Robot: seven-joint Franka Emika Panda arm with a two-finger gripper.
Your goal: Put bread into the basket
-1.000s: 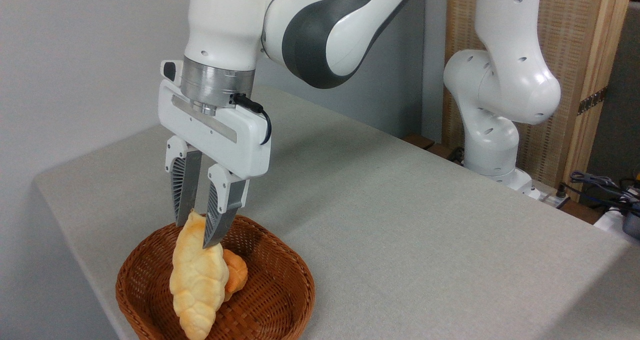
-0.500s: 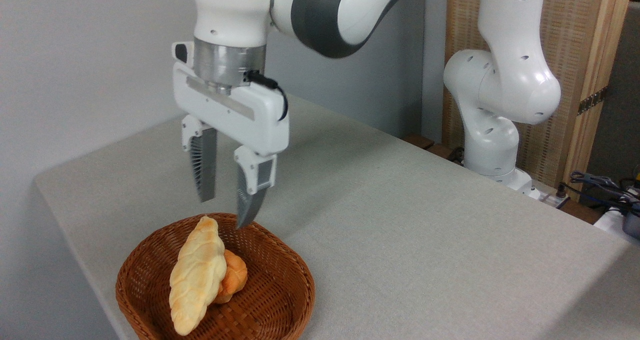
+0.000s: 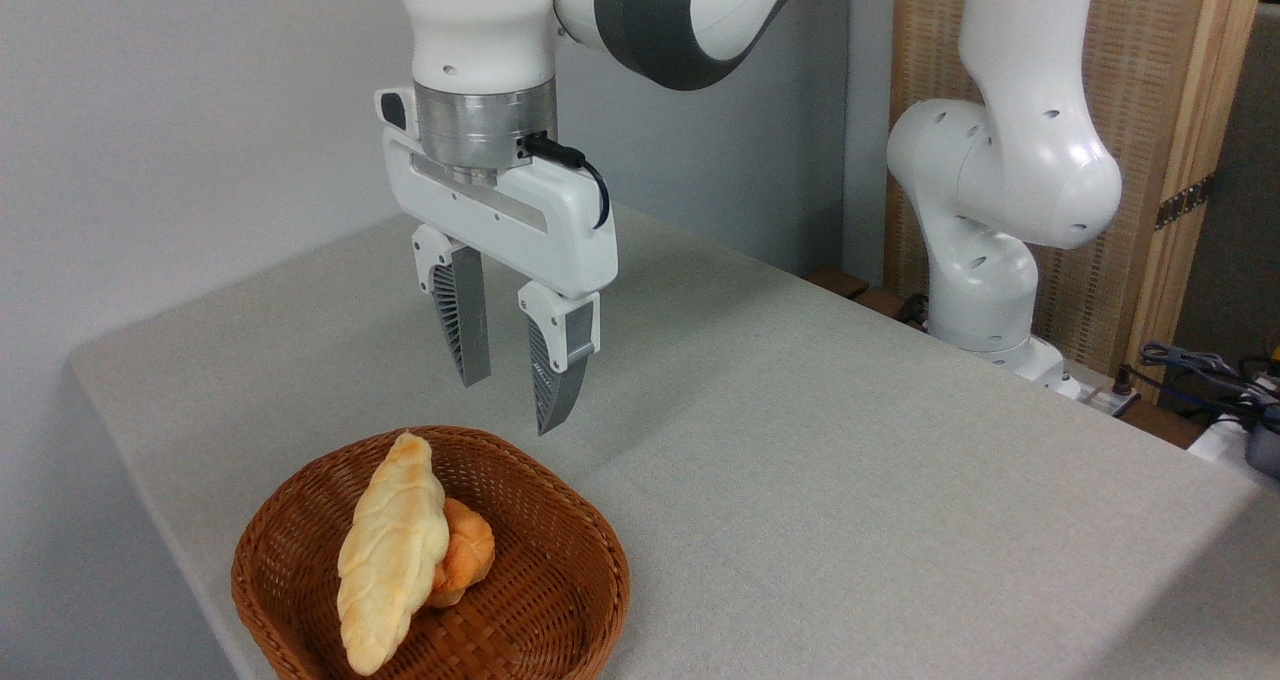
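While poised above the grey cloth-covered table (image 3: 800, 440), hung wrist-down from a bent elbow, white-and-grey jointed robot arm (image 3: 640, 10) reaching in from the upper right, its base column standing at the far right edge. Pictured pointing almost straight down: white two-finger gripper (image 3: 510, 405), ribbed grey fingers (image 3: 462, 325) parted by a clear gap and clasping nothing. Short black cable looped at the wrist.

Seen below and to the left of the fingertips, well clear of them: long pale golden braided loaf (image 3: 390, 555), lying inside the shallow brown woven wicker basket (image 3: 590, 560) at the near left corner of the table. Laid lengthwise across the basket, one pointed end resting near the far rim, the other reaching the near rim at the picture's lower edge. Leaning against its right side, touching: small round orange knotted roll (image 3: 468, 552), also in the basket. Behind, plain grey wall and a pale wooden screen (image 3: 1170, 90) at right.
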